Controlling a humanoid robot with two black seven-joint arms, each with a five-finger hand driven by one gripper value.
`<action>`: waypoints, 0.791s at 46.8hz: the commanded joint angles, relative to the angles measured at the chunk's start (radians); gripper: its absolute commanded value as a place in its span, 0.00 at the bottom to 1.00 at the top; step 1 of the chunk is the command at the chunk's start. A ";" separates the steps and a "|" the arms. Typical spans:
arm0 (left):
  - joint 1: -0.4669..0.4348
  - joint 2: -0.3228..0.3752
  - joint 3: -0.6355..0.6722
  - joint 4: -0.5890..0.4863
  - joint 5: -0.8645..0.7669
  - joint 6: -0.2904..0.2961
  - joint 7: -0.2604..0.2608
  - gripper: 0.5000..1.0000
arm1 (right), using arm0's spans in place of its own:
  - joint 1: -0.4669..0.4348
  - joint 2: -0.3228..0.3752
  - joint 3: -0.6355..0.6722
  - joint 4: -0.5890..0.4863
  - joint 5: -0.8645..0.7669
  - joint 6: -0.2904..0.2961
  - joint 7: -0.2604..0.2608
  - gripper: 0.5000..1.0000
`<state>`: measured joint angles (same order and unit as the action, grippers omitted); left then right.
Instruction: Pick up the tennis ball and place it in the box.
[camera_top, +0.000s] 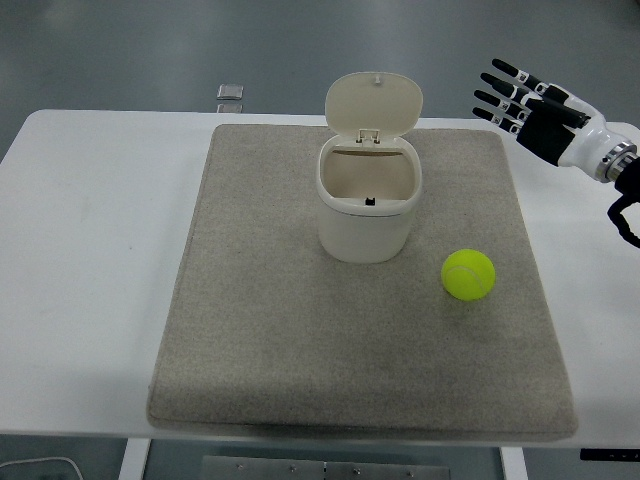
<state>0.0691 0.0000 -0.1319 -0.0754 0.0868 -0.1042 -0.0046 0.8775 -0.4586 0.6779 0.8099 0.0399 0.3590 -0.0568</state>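
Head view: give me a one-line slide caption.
Right hand open above the table's far right; tennis ball on the grey mat beside the open-lidded box.

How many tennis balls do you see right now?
1: the tennis ball lies on the mat, right of the open box. The box's bottom is partly hidden.

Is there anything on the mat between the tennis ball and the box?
No. In the head view only bare grey mat separates the tennis ball from the open-lidded box; the two do not touch.
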 joint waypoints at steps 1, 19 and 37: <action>0.000 0.000 0.000 0.000 -0.001 0.000 0.000 0.98 | 0.000 0.000 -0.001 0.000 -0.002 0.002 0.000 0.83; -0.014 0.000 0.002 -0.012 0.001 0.000 0.000 0.98 | 0.008 -0.017 0.002 0.000 -0.006 0.011 0.000 0.83; -0.015 0.000 0.002 -0.011 -0.001 0.000 0.000 0.98 | 0.000 -0.037 -0.001 0.000 -0.011 0.041 0.000 0.83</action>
<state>0.0537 0.0000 -0.1317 -0.0869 0.0871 -0.1044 -0.0046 0.8814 -0.4952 0.6768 0.8084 0.0276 0.3797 -0.0568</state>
